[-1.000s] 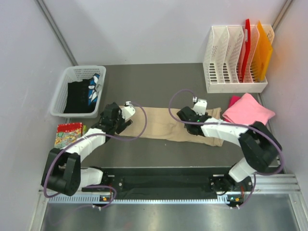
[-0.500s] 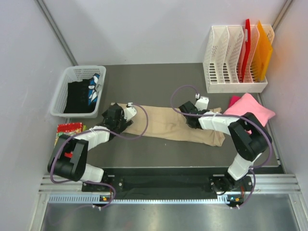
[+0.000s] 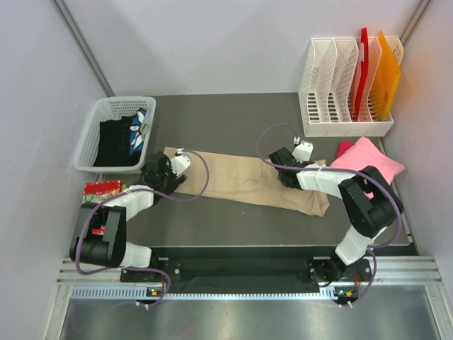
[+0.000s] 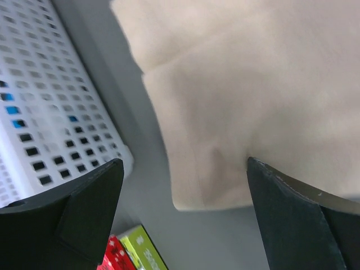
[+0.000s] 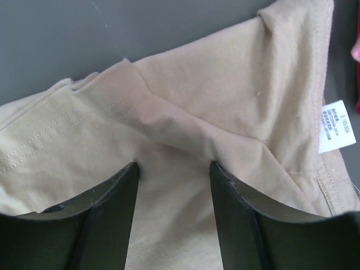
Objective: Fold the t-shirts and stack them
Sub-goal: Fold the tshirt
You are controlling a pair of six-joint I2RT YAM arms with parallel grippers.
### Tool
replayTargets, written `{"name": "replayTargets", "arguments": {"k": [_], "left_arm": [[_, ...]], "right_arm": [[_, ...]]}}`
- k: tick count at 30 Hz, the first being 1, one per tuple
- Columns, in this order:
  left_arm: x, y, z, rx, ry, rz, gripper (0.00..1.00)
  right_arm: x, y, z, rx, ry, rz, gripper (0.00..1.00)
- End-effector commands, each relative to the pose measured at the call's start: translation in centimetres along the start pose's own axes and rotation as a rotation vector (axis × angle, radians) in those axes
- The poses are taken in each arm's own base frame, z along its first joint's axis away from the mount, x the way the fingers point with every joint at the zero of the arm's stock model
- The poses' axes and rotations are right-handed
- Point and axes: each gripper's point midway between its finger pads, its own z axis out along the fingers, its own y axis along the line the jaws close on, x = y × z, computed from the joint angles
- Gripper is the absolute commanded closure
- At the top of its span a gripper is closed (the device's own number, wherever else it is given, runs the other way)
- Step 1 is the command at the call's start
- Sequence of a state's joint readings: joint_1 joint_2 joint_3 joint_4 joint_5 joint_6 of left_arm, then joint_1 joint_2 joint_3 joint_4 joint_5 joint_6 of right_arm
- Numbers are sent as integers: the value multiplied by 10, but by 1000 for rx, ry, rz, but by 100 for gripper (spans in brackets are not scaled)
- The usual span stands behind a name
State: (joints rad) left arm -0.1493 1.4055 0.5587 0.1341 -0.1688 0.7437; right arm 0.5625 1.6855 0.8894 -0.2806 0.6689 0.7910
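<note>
Both tools at the tan t-shirt; left tool spread wide; right tool half-spread, tips against it

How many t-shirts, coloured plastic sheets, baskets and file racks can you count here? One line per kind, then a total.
T-shirts: 3, the tan t-shirt, the pink t-shirt and the crimson t-shirt
Plastic sheets: 2, the red sheet and the orange sheet
Basket: 1
File rack: 1
Total: 7

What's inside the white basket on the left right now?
The white basket holds black fabric and a blue-and-white item. Anything beneath the fabric is covered, so I cannot tell what else is there.
</note>
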Motion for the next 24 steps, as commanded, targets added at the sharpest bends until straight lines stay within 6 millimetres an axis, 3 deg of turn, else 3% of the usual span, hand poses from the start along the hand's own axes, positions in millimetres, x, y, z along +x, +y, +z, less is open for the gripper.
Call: {"name": "replayTargets", "arguments": {"k": [1, 5, 9, 12, 17, 20, 24], "left_arm": [[19, -34, -24, 184, 40, 24, 4], [6, -45, -38, 275, -16, 19, 4], [-24, -34, -54, 300, -106, -9, 4], [-40, -20, -52, 269, -139, -33, 4], [-55, 5, -21, 171, -114, -111, 4], [-60, 9, 0, 157, -81, -158, 5], [-59, 7, 23, 143, -35, -165, 5]], "right_arm": [[5, -25, -5, 52, -10, 7, 47], [-12, -31, -26, 43, -53, 44, 46], [-31, -19, -56, -6, -108, 57, 45], [-37, -7, -74, -47, -125, 39, 44], [-16, 20, -89, -165, -80, 15, 44], [7, 21, -85, -160, -49, -24, 44], [21, 21, -75, -118, -11, -61, 44]]}}
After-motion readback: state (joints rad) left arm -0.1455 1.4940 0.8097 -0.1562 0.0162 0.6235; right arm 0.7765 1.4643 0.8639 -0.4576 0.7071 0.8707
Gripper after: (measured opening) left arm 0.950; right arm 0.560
